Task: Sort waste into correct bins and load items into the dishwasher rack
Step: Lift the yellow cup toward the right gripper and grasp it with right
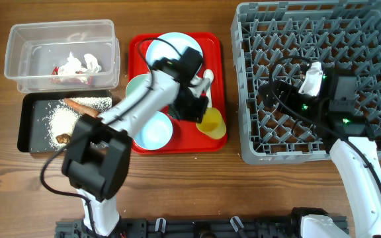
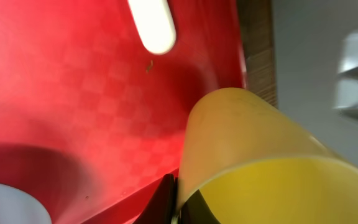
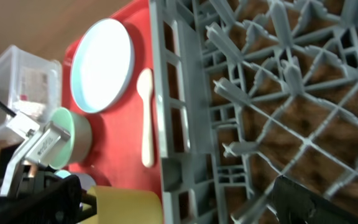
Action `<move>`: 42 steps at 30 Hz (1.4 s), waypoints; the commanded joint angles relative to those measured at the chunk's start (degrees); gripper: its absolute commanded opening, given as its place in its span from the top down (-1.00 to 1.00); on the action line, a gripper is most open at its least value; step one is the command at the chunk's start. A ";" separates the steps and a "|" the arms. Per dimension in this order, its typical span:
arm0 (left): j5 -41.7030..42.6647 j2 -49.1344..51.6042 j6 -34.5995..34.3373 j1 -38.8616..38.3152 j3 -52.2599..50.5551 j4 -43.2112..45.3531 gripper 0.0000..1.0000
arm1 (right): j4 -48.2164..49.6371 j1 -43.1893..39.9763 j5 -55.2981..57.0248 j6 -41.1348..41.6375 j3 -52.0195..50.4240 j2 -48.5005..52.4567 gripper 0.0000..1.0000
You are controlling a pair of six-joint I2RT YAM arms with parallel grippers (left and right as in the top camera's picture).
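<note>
Cup pinched at the tray's corner

Left gripper (image 2: pixel 178 206) is pressed together on the rim of the yellow cup (image 1: pixel 211 123), with one dark finger outside the wall and the other just inside the mouth. The cup is at the near right corner of the red tray (image 1: pixel 137 45), tipped so that its mouth faces the wrist camera. Whether its base touches the tray I cannot tell. The white spoon (image 1: pixel 207 78) lies on the tray just beyond the cup, beside the pale blue plate (image 1: pixel 167 47). A mint bowl (image 1: pixel 136 86) and a pale blue bowl (image 1: pixel 155 131) stand on the tray's left side, partly under the left arm.

Right gripper (image 1: pixel 280 89) hangs over the grey dishwasher rack (image 1: pixel 376 39) with its jaws spread wide and nothing between them.

Left of the tray, the clear tub (image 1: pixel 18 46) holds the red-and-white wrapper (image 1: pixel 68 69) and the white tissue (image 1: pixel 88 61). The black bin (image 1: pixel 25 129), nearer the robot, holds the rice grains (image 1: pixel 61 120), the carrot (image 1: pixel 81 106) and a brown lump (image 1: pixel 63 139).
</note>
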 commanded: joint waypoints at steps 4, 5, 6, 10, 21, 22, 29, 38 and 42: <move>41.59 -4.31 5.73 16.83 0.37 3.87 0.92 | 14.36 0.31 -18.58 5.20 0.90 0.48 -0.99; 47.54 -4.31 5.73 19.12 0.37 5.09 0.92 | 16.52 0.31 -20.52 6.05 0.90 0.48 -0.99; 52.19 -4.31 5.70 20.87 0.37 6.40 0.92 | 18.93 0.31 -22.56 7.13 0.90 0.48 -0.99; 66.58 -4.31 4.98 25.07 0.39 11.34 0.92 | 26.01 0.35 -29.24 8.13 0.90 0.48 -0.99; 66.62 -4.48 -1.36 20.44 0.39 11.67 0.92 | 44.92 7.76 -37.59 8.17 0.90 2.08 -1.00; 66.62 -4.50 -2.23 19.56 0.39 11.67 0.92 | 45.55 8.46 -37.64 8.17 0.90 2.60 -1.00; 66.62 -4.50 -6.69 14.73 0.39 11.50 0.92 | 49.57 10.58 -41.03 8.09 0.90 6.47 -0.99; 66.62 -4.50 -8.33 14.91 0.39 10.21 0.92 | 49.27 10.64 -44.52 5.11 0.90 7.02 -0.89; 66.62 -4.50 -9.62 14.91 0.39 10.21 0.92 | 49.16 10.64 -47.01 3.58 0.90 7.98 -0.81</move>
